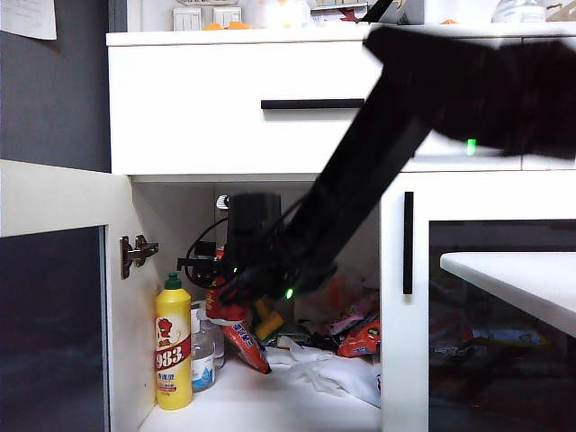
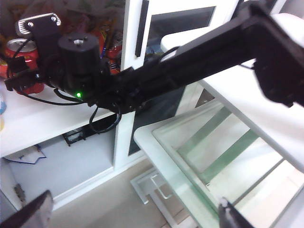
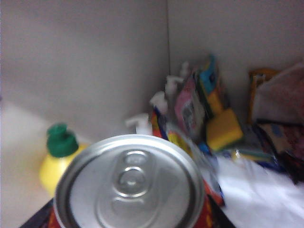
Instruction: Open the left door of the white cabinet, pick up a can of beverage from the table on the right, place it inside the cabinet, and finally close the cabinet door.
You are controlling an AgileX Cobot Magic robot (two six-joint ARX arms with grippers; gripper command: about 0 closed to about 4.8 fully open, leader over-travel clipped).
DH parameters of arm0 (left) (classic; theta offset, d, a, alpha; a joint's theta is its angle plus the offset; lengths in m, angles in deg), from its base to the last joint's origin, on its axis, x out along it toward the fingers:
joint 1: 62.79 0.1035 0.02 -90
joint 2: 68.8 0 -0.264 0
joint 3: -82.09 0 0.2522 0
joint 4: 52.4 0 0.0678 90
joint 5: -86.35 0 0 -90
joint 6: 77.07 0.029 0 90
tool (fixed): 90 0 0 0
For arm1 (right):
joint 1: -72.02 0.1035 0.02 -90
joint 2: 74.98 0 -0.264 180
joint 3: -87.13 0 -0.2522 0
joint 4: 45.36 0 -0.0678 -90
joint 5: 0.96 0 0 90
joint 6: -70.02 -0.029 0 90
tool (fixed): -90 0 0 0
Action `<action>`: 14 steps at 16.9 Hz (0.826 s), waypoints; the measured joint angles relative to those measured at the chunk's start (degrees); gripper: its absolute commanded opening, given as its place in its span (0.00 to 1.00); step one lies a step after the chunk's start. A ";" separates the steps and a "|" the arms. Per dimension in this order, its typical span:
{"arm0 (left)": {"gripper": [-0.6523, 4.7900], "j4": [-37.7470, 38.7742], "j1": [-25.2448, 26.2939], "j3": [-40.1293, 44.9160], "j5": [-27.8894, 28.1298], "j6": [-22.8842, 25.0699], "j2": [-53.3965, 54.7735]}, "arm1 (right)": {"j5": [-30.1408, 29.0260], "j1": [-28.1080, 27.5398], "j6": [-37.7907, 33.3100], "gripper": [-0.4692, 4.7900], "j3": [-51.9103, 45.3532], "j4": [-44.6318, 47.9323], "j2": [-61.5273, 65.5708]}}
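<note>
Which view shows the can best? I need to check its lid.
The right wrist view: the can of beverage fills the foreground, lid up. The left wrist view shows its red side; the exterior view mostly hides it.

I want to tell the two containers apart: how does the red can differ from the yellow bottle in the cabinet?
The red can is short with a silver pull-tab top; the yellow bottle is taller with a green cap. The can sits in the right gripper, while the bottle stands on the cabinet floor near the open left door. Both are upright, inside the white cabinet.
</note>
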 measured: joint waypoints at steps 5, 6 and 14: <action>1.00 0.00 0.00 0.00 0.00 0.35 0.02 | -0.37 -2.43 -0.63 0.20 16.17 -5.57 8.22; 1.00 0.00 0.02 0.00 0.00 0.35 0.02 | -0.22 -3.08 -0.63 0.20 16.90 -6.36 8.33; 1.00 0.00 0.00 0.00 0.07 0.48 0.07 | 1.31 -4.02 -0.61 0.20 16.70 -0.24 9.01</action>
